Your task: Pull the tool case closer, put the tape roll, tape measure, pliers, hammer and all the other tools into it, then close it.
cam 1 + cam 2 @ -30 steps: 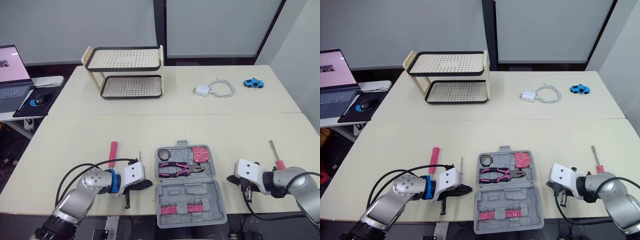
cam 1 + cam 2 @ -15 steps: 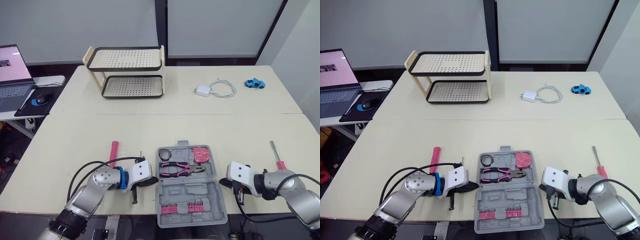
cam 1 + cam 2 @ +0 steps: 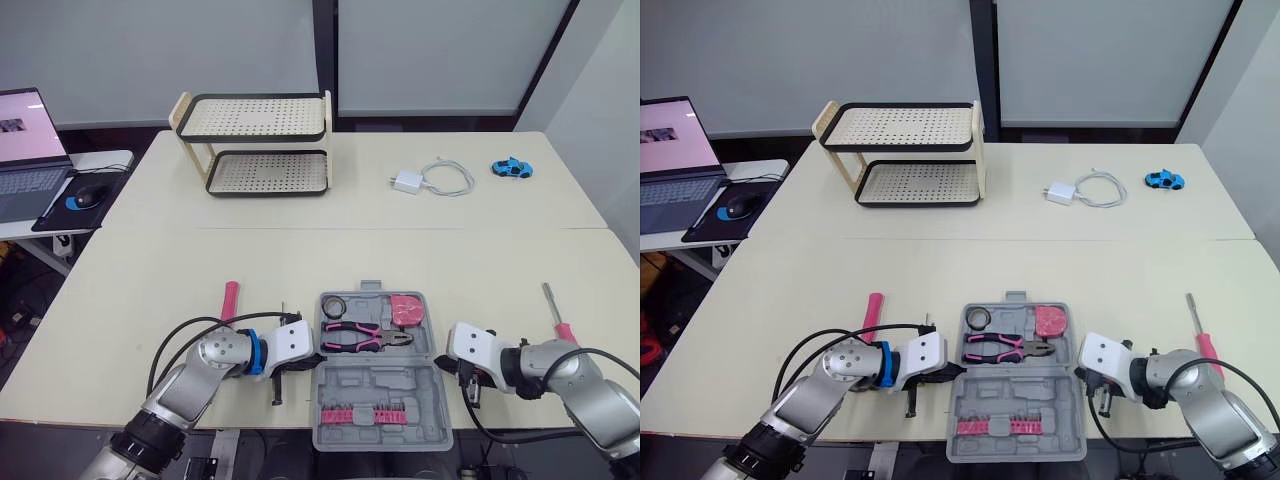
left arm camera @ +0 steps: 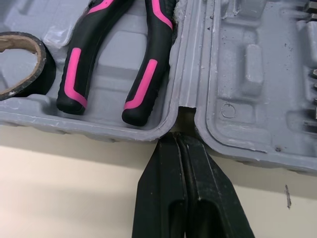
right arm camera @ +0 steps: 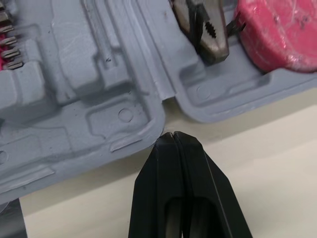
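The grey tool case lies open at the table's front middle. Its far half holds a black tape roll, pink-and-black pliers and a pink tape measure; pink bits line the near half. My left gripper is shut, its tip touching the case's left side at the hinge gap. My right gripper is shut too, with its tip against the right side at the hinge. A pink-handled tool lies left of the case, and a red-handled screwdriver to the right.
A two-tier perforated rack stands at the far left of the table. A white charger with cable and a blue toy car lie at the far right. A laptop sits on a side table to the left.
Both grippers have closed in on the case from either side, the left one moving right and the right one moving left, until their tips reach its hinge line.
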You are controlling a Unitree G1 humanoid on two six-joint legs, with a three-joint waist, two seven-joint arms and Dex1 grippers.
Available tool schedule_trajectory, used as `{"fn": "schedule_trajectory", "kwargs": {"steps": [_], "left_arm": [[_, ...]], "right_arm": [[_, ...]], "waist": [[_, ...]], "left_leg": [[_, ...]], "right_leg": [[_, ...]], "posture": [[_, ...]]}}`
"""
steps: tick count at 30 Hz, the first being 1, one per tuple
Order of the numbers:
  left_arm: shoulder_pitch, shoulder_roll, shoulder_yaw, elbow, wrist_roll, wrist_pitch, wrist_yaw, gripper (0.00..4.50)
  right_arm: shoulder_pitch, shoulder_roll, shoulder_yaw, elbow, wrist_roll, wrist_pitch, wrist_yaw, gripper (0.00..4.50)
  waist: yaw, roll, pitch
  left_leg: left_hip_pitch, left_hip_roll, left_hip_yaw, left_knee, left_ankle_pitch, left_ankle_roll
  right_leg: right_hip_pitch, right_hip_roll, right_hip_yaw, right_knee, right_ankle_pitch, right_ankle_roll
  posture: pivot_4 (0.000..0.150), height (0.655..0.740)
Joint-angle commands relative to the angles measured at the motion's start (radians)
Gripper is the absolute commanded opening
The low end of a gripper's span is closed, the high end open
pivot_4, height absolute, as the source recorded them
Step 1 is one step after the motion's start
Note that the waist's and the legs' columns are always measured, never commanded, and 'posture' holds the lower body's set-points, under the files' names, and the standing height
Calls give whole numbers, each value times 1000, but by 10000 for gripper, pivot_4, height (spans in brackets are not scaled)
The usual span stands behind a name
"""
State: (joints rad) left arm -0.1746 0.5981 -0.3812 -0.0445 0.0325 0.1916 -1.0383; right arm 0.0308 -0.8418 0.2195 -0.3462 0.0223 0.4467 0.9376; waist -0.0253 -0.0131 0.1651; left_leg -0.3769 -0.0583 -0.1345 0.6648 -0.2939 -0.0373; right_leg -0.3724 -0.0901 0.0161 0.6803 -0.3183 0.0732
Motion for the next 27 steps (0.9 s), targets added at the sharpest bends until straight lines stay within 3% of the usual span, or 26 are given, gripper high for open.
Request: {"fn": "schedule_trajectory", "kwargs": {"steps": [1,27], "left_arm": [[-25,-27,-24,-30,-5,-5,-5,352],[-75,-104,-43,-27,28,19,6,352]], "right_arm": [[-2,8,7,-33,16,-17,12,0],[-6,45,2,-37,20,25,-3,0]], "waist": [[0,0,0],[-1,0,0]], "left_leg": [[0,0,0,0,0,0],[0,0,0,0,0,0]], "right_leg": [[0,0,0,0,0,0],[0,0,0,0,0,0]], "posture": [[1500,7400],[1500,7400]]}}
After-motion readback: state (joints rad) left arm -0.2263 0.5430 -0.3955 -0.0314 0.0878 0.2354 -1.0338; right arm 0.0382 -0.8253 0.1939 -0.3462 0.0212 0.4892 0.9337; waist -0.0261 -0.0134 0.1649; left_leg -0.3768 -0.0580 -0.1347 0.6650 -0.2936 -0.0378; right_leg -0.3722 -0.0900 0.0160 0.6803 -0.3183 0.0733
